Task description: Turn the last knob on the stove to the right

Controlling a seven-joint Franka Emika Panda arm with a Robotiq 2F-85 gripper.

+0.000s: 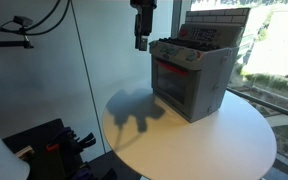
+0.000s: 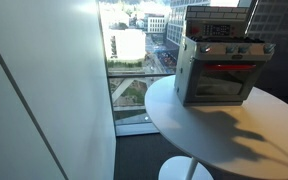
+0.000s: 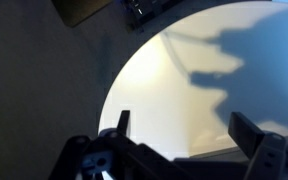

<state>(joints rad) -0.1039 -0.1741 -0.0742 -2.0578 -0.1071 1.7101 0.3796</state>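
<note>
The stove (image 1: 192, 78) is a small grey toy oven with a red-trimmed window door, a dark cooktop and a brick-patterned back panel. It stands at the far side of the round white table (image 1: 224, 140). It also shows in an exterior view (image 2: 216, 68), where a row of tiny knobs (image 2: 229, 49) runs above the door. My gripper (image 1: 141, 41) hangs in the air beside the stove's top corner, apart from it. In the wrist view my gripper (image 3: 184, 128) is open and empty above the white tabletop (image 3: 174, 80), with a grey corner of the stove (image 3: 219, 155) low in the frame.
Large windows stand behind the table (image 2: 234, 125) with a city view. A grey wall panel (image 2: 44, 90) stands close by. Dark equipment with cables (image 1: 54, 145) lies on the floor beside the table. The arm's shadow (image 1: 134, 110) falls on the tabletop.
</note>
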